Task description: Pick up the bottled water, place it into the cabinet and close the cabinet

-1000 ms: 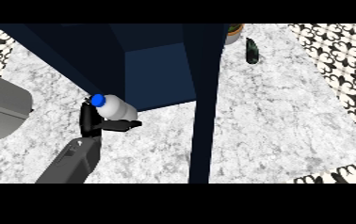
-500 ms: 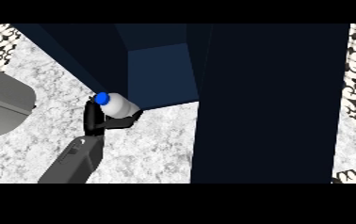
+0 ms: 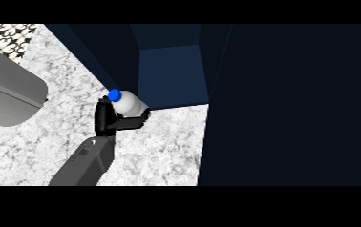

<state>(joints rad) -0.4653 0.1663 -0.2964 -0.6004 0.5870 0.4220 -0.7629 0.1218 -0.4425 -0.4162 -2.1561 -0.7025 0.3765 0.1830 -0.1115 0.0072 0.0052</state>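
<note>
The cabinet [image 3: 282, 102] takes up most of the head view — its dark blue door fills the whole right half, and further left the open inside shows as a lighter blue panel between dark walls. Below and to the left lies the counter [image 3: 162, 149], speckled white and grey, with a grey, rounded object cut off at the left edge. A grey forearm [image 3: 81, 164] rises from the lower edge and leans up to the right, ending in the left hand [image 3: 112, 118], black, its fingers curled round the bottle [image 3: 128, 104]. The bottle is small and white with a bright blue cap; it tilts so the cap points up and left, and its body sits just at the lower left corner of the cabinet's opening, touching or nearly touching the dark wall — which, I cannot tell. The right hand does not show.
</note>
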